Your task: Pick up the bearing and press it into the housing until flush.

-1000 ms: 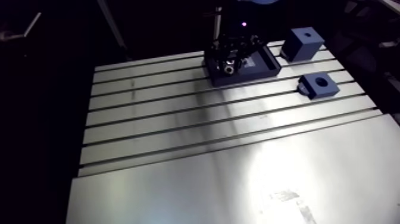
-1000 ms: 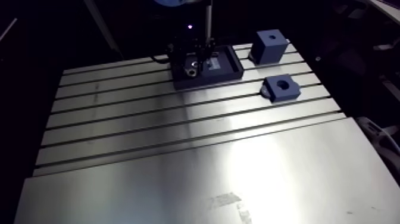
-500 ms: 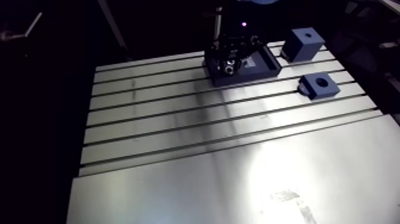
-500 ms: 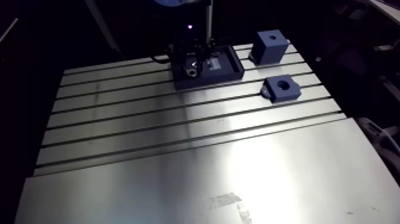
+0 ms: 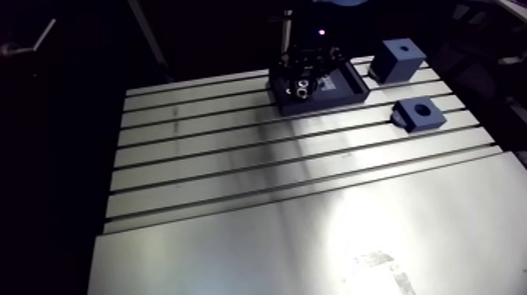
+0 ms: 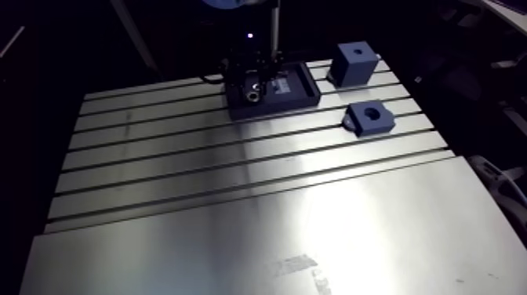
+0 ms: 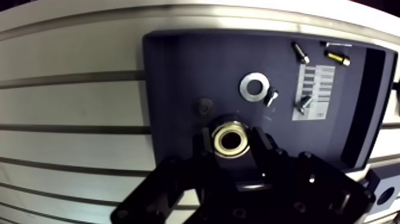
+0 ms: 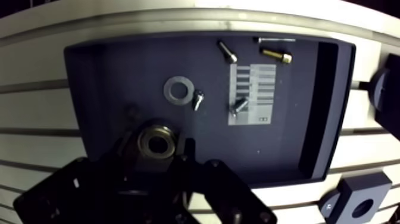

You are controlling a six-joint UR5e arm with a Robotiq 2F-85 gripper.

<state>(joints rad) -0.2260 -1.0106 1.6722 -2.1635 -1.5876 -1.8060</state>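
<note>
Little has moved since the earlier pictures: the gripper (image 7: 231, 146) stays low over the same near corner of the tray (image 7: 172, 65), and both blue blocks lie where they lay.

Seen from the arm view, the left stretch of the slotted table (image 5: 196, 157) carries only its grooves. Next comes the dark, shallow tray, set across the far slots, with the gripper standing in it.

The wrist view shows the two fingers (image 7: 204, 145) clamped on the bearing (image 7: 230, 138), one on each side of its outer ring. The bearing lies flat, bore upward, over the tray floor; whether it rests on the floor or hangs just above it cannot be told.

Ahead of the fingers lies a flat washer (image 7: 254, 87), and just beside it a short screw (image 7: 272, 96). Further along comes a printed card (image 7: 313, 89) with another screw (image 7: 303, 105) on its near edge. Beyond the card lie a third screw (image 7: 300, 52) and a brass-coloured bolt (image 7: 337, 58). None of these touches the bearing or the fingers.

Right of the tray, apart from it, the low blue housing (image 5: 418, 114) sits on the table, its round bore open upward. Behind it stands a taller blue block (image 5: 398, 60) with a small hole on top.
</note>
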